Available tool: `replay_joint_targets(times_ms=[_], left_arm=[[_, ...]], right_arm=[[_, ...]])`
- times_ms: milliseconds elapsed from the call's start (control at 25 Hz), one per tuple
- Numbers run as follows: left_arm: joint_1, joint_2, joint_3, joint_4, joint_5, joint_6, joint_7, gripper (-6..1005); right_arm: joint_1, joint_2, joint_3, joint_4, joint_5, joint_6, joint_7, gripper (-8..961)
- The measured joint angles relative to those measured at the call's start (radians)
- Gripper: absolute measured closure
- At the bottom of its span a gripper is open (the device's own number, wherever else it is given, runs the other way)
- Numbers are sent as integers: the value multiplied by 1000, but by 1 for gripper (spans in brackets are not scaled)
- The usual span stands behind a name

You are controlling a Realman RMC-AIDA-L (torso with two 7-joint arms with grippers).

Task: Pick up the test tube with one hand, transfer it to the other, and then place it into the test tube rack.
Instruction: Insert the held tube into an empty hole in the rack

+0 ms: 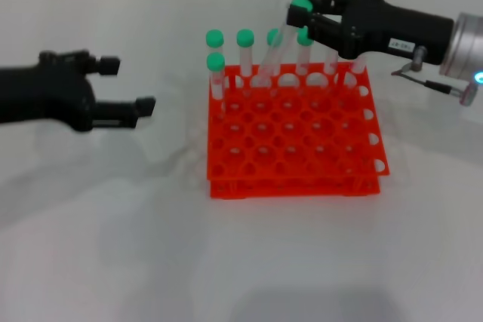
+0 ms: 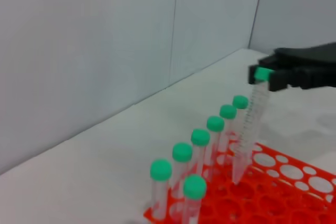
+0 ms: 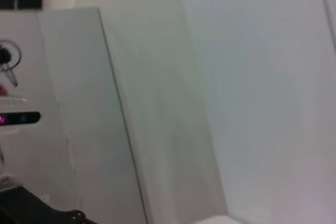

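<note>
My right gripper (image 1: 303, 14), black with a white label, is shut on the green cap end of a clear test tube (image 1: 278, 44). It holds the tube tilted over the back rows of the orange-red rack (image 1: 302, 157). In the left wrist view the right gripper (image 2: 266, 76) holds the tube (image 2: 248, 129) with its tip at a hole near the rack's back edge (image 2: 294, 182). I cannot tell whether the tip is inside. My left gripper (image 1: 128, 85) is open and empty, to the left of the rack.
Several other green-capped tubes (image 1: 216, 73) stand upright in the rack's back rows, close around the held tube; they also show in the left wrist view (image 2: 199, 145). A pale wall rises behind the table. The right wrist view shows mostly wall panels.
</note>
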Motion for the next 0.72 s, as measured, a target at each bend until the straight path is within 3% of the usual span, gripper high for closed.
replay_joint_targets(times_ms=[160, 280, 440, 720], left_arm=[[65, 0, -4, -86, -87, -19, 125, 117], [91, -1, -13, -161, -131, -36, 211, 117], [96, 0, -45, -258, -164, -39, 282, 119], [92, 2, -55, -321, -163, -39, 314, 122]], right_arm=[[-14, -5, -112, -132, -3, 66, 90, 690], [-17, -6, -141, -186, -39, 96, 143, 691], [-6, 0, -149, -249, -129, 123, 228, 690], [-2, 5, -204, -295, -134, 198, 261, 690]])
